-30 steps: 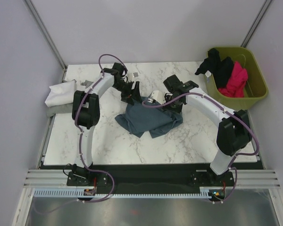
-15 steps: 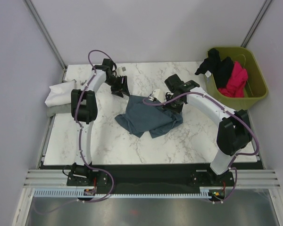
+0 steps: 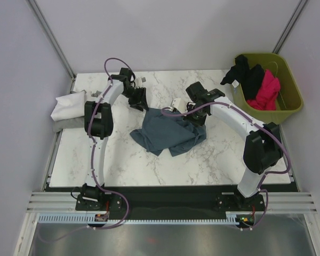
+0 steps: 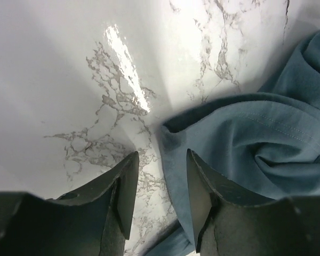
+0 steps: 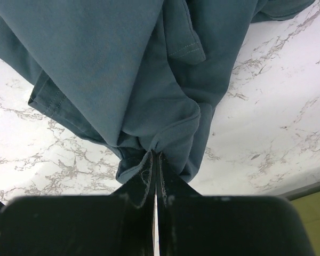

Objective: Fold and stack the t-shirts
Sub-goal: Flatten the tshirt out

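Slate-blue t-shirt (image 3: 165, 133) fold in tight right claw (image 5: 156, 156), hem edge just beside half-wide, empty left claw (image 4: 161, 157), bare marble (image 4: 64, 74) beyond.

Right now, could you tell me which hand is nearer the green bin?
Right. The right hand, gripping the blue-grey t-shirt, sits left of the bin; the left hand is farther left.

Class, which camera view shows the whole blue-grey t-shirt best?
The top external view: the blue-grey t-shirt lies crumpled, nearly all of it visible. The left wrist view shows only one edge; the right wrist view shows cloth bunched in the right gripper.
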